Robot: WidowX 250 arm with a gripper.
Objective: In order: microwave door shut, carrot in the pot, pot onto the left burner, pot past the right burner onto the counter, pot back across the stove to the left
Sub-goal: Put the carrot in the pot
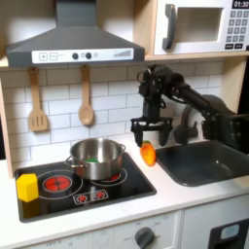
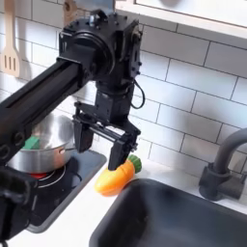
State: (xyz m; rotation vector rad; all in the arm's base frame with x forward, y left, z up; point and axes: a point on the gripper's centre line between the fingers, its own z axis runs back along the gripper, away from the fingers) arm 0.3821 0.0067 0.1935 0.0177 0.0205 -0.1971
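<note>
While the carrot (image 2: 117, 177) lies on the counter (image 2: 68, 227) with its green top toward the wall, the gripper (image 2: 99, 150) hangs right above it, fingers (image 2: 120, 152) spread apart and holding nothing, the orange body sitting just below and between the tips. In the first exterior view the carrot (image 1: 148, 154) shows beneath the gripper (image 1: 148, 133), between the stove (image 1: 136, 181) and the sink (image 1: 209, 165). Off to the fingers' side, toward the first exterior view's left, the pot (image 1: 96, 159) stands on the stove, covering most of the nearer burner, something green inside it. In the second exterior view the pot (image 2: 53, 145) sits partly behind the arm. Further out, a yellow block (image 1: 27, 186) stands at the stove's left edge. Up above, the microwave door (image 1: 195, 28) looks closed, its grey handle upright.
</note>
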